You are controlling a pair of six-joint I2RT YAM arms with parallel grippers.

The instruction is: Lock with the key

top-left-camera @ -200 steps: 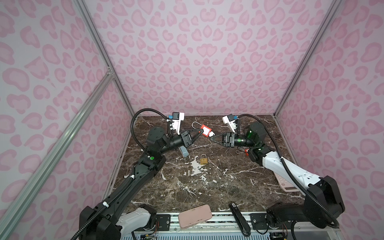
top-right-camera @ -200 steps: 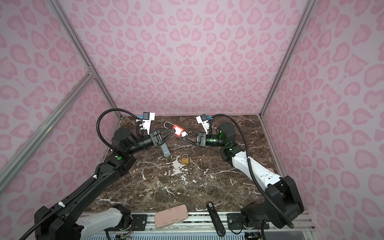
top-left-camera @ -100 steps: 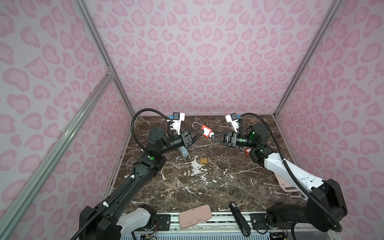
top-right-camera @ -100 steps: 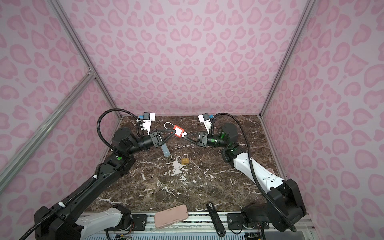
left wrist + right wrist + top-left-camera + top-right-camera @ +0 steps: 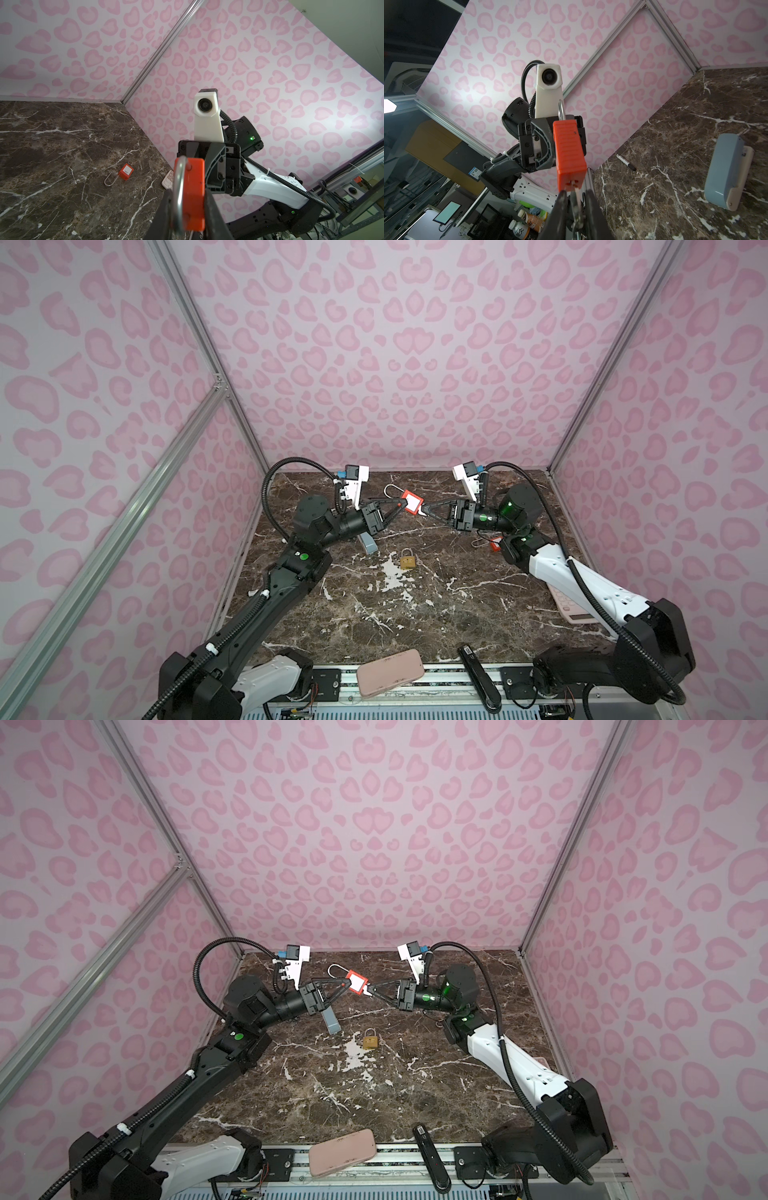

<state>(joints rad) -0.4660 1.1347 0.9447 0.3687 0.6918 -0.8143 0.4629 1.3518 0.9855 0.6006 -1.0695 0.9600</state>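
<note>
In both top views the left hand [image 5: 400, 506] is clamped on the red plastic padlock [image 5: 410, 502], raised well above the dark marble tabletop [image 5: 415, 614]. The right hand [image 5: 424, 513] meets it from the opposite side.

The left wrist view shows the left fingers [image 5: 214, 209] pressing the padlock's sides, but its keyhole end is hidden.

Only the right wrist view shows the small silver key [image 5: 575, 197] seated in the padlock, with the right fingers [image 5: 560, 207] narrowly flanking it. I cannot tell whether they pinch it.

A twist before a firm pinch would probably slip off the key. Too much torque could rotate the padlock in the left hand's hold.
</note>
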